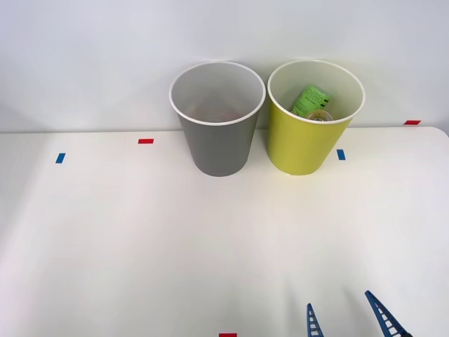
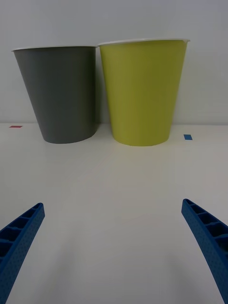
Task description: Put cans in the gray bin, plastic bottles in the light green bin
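Observation:
The gray bin (image 1: 219,144) (image 2: 59,90) stands at the back of the white table, and the light green bin (image 1: 300,144) (image 2: 141,90) is right beside it on the right. Inside the light green bin lies a green plastic bottle (image 1: 310,100) with a dark-printed label, tilted against the wall. Something reddish shows faintly low inside the gray bin; I cannot tell what it is. My right gripper (image 1: 345,314) (image 2: 111,247) is open near the table's front edge, right of centre, with nothing between its blue fingers (image 2: 21,232). It points at the two bins from well in front.
Small tape marks dot the table: red ones (image 1: 145,141) (image 1: 412,122) (image 1: 227,335) and blue ones (image 1: 60,158) (image 1: 341,154). A plain wall rises right behind the bins. The white tabletop (image 1: 140,239) spreads wide between the gripper and the bins.

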Motion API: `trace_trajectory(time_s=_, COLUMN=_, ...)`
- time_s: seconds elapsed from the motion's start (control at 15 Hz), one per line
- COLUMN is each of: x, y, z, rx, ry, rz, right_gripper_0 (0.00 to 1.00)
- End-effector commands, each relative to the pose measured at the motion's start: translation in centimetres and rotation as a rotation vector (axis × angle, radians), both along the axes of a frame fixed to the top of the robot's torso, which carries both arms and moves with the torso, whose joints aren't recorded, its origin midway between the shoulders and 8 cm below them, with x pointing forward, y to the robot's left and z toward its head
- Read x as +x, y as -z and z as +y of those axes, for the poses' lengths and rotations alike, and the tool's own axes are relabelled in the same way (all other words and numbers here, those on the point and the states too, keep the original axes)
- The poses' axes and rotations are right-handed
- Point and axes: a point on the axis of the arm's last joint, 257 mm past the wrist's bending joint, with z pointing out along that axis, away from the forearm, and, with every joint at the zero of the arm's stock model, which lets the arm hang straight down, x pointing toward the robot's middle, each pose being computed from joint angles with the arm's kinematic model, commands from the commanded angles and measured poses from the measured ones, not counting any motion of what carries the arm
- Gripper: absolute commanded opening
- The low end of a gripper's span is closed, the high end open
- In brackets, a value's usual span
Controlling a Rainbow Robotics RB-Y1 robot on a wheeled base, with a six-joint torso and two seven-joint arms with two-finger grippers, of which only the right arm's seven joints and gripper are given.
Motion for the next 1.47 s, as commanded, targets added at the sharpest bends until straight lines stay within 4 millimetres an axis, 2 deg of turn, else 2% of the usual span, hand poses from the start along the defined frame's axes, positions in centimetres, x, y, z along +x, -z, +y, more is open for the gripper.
trace_trajectory(time_s=0.07, x=0.0, y=0.0, z=0.0, rx=0.0, ry=0.0, rz=0.0, right_gripper_0=1.0)
trace_trajectory(time_s=1.47, x=0.0, y=0.0, z=0.0, rx=0.0, ry=0.0, rz=0.0, right_gripper_0=1.0)
